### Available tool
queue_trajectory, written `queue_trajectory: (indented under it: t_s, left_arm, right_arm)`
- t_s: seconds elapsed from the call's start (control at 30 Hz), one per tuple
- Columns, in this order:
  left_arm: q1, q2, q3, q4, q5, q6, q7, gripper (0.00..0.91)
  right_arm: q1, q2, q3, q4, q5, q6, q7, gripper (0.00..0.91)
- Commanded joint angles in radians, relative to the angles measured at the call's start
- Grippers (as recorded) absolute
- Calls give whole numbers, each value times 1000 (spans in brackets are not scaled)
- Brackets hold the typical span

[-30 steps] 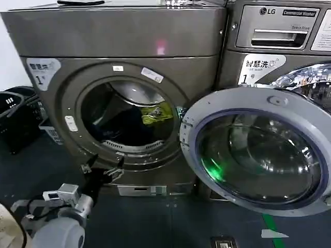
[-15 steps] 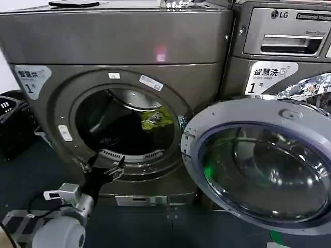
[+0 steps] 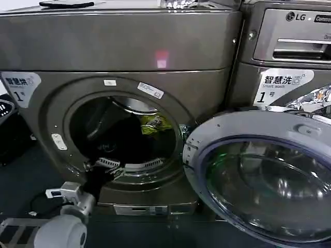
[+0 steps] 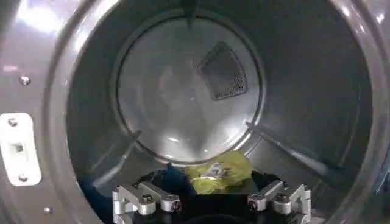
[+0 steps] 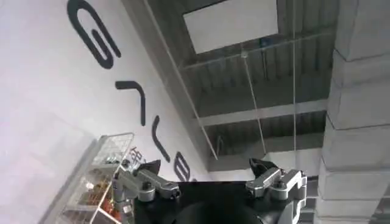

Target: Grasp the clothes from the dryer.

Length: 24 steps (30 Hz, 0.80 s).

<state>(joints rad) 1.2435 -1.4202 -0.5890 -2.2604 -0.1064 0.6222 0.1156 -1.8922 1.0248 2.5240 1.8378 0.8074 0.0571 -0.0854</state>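
The dryer (image 3: 129, 46) stands in front of me with its round porthole open. Inside the drum a bright yellow-green garment (image 3: 155, 124) lies toward the right, and a dark navy garment (image 3: 116, 142) fills the bottom. My left gripper (image 3: 102, 168) is open at the porthole's lower rim, with nothing between its fingers. In the left wrist view the yellow-green garment (image 4: 219, 173) and the navy one (image 4: 166, 181) lie just beyond the open left gripper (image 4: 213, 201), untouched. My right gripper (image 5: 210, 173) is open, parked and pointing up at a ceiling.
The dryer's round glass door (image 3: 258, 175) hangs open to the right, taking up the lower right space. An LG machine (image 3: 295, 46) stands beside the dryer. A black basket (image 3: 6, 111) sits on the floor at the left. A flat dark object (image 3: 67, 4) lies on the dryer top.
The dryer has grown larger in the head view and slid down. My left gripper has moved up to the porthole's lower rim, still open.
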Motion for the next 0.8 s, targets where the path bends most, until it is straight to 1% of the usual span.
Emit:
queue_trajectory:
  t_s: [0.03,0.2,0.23,0.37,0.4,0.57,0.73,0.8]
  left_arm:
    - [-97,8,33,86,-2,-18,-4,907]
    - [-240,4,89,323,-8,-104,-45,907]
    - [-296,3,104,381,-10,-118,-54,907]
    - [-458,3,146,552,-13,-143,-82,907]
    - [-509,7,161,597,-4,-161,-99,907]
    - [-661,15,213,814,-13,-211,-124,907]
    - [-811,2,258,1013,-17,-261,-136,907]
    - [-869,-15,266,1099,-7,-289,-146,907]
  right_arm:
    - [-13,4,11,17,0,-4,2,907]
    - [-35,17,37,19,5,-4,0,907]
    - [-37,22,41,21,6,-4,-1,907]
    - [-42,41,46,29,9,-1,-3,907]
    - [-43,46,46,32,10,-1,-5,907]
    - [-43,53,52,43,21,-2,-4,907]
    - [-29,54,37,57,23,-4,-5,907]
    - [-25,53,33,64,27,-5,-6,907]
